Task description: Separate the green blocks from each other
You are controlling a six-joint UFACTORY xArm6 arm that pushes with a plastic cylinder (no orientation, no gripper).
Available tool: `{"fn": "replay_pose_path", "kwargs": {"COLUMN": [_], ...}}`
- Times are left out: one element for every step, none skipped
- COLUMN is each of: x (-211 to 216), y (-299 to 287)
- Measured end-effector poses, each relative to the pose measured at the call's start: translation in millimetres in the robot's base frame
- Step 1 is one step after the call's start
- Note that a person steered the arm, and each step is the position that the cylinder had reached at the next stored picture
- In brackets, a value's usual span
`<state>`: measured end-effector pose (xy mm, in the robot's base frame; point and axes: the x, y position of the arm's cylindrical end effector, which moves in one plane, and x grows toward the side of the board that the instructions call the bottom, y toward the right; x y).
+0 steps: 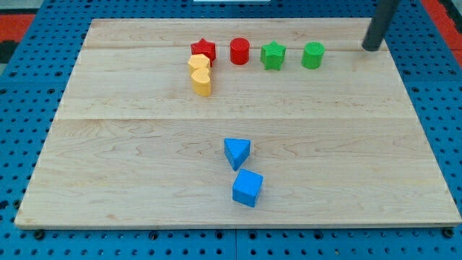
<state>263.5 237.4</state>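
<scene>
A green star block (273, 55) and a green cylinder (312, 55) stand side by side near the view's top, with a small gap between them. My tip (371, 48) rests on the board to the right of the green cylinder, well apart from it. The dark rod rises from it to the view's top right.
A red cylinder (240, 51) stands left of the green star. A red star (203, 50) stands further left, with two yellow blocks (201, 74) just below it. A blue triangular block (237, 152) and a blue cube (247, 188) lie lower, near the middle of the wooden board (108, 159).
</scene>
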Motion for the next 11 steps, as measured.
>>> {"fn": "replay_pose_path", "kwargs": {"x": [15.6, 67.9, 61.6, 20.2, -11.8, 5.4, 66.5, 111.2, 156.2, 135.6, 106.9], "y": [-54.0, -86.4, -98.6, -67.0, -138.9, -158.1, -158.6, -193.8, -199.0, -164.0, -178.2]}}
